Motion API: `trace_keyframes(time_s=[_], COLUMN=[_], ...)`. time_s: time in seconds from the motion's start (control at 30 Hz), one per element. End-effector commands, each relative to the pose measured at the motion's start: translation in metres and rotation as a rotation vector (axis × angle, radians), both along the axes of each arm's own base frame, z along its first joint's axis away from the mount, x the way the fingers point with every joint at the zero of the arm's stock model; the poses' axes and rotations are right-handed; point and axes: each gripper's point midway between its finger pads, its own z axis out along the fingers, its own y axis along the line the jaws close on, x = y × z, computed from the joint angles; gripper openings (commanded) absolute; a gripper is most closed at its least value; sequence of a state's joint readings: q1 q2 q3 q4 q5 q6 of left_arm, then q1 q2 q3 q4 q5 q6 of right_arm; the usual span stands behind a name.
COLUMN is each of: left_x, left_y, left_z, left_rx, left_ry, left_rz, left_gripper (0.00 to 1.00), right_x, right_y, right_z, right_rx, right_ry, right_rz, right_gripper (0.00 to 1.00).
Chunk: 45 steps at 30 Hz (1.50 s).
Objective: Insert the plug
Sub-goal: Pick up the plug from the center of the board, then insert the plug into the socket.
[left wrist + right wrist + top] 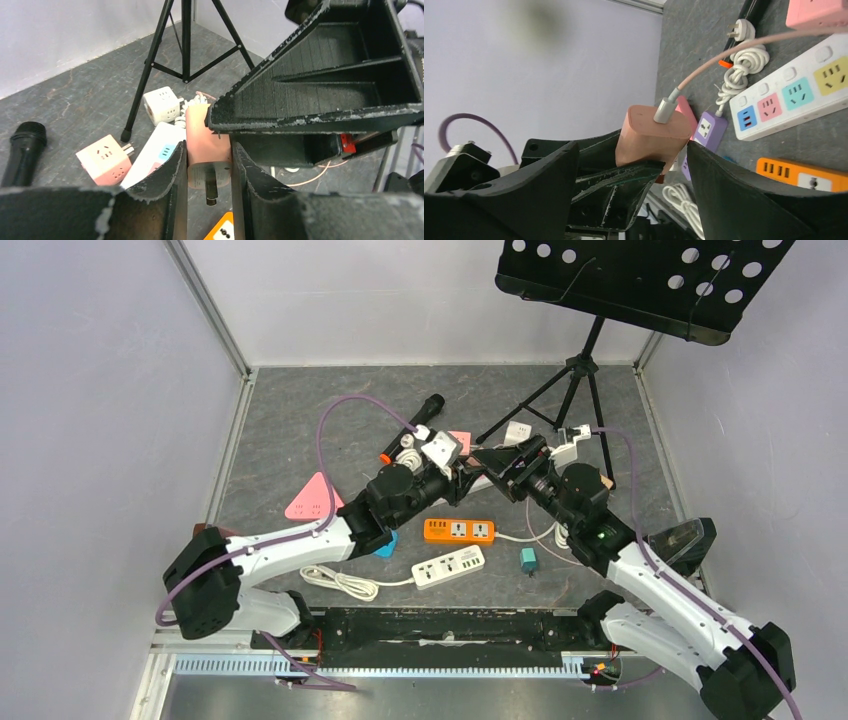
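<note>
- The left pincer [208, 150] is gripping the pink plug [204, 136], its two dark fingers [172, 170] pressing on the plug's opposite sides.
- The plug is hanging in the air above the counter [300, 410], with its metal prongs [211, 192] pointing back between the left pincer's fingers.
- The right pincer [631, 145] is standing open, its jaws spreading wide on either side of the plug without clamping it.
- A pinkish cable [724, 55] is running out of the plug's back end through a silver connector [664, 109].
- Both arms are meeting over the middle of the counter, just behind the orange power strip [459, 531].
- A white power strip [449, 567] is lying nearer the arm bases, just beside the orange one.
- A multicoloured power strip [794, 95] is lying farther back, near a microphone [22, 150].
</note>
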<state>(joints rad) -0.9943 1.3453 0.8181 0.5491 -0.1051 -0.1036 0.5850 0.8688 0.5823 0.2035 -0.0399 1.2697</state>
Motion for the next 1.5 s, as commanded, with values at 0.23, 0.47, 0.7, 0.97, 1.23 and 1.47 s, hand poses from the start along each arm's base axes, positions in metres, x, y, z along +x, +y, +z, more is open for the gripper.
trace_keyframes(time_s=[0.23,0.47,0.7,0.97,1.23,1.47], left_x=[-0.019,-0.027,-0.027,-0.029,-0.022,-0.016], left_y=[0.025,0.03,0.03,0.03,0.037,0.074], left_z=[0.031,0.034,0.038,0.038,0.034,0.013], left_rx=[0.056,0.046,0.036,0.034,0.048,0.079], left_ry=[-0.223,-0.24,-0.243,-0.243,-0.172,-0.004], left_rz=[-0.052,-0.072,-0.073,-0.081,-0.025,0.145], left_gripper=[0.02,0.02,0.02,0.02,0.5,0.8], right_x=[-0.003,-0.008,-0.018,-0.02,-0.008,0.048], right_y=[-0.007,0.009,0.022,0.03,0.023,-0.03], right_z=[0.01,0.026,0.024,0.025,0.03,0.02], right_rx=[-0.193,-0.185,-0.135,-0.101,-0.19,-0.54], right_ry=[-0.15,-0.215,-0.207,-0.211,-0.271,-0.327], right_rz=[0.091,0.202,0.297,0.346,0.282,0.009], right_gripper=[0.8,0.71,0.76,0.54,0.04,0.0])
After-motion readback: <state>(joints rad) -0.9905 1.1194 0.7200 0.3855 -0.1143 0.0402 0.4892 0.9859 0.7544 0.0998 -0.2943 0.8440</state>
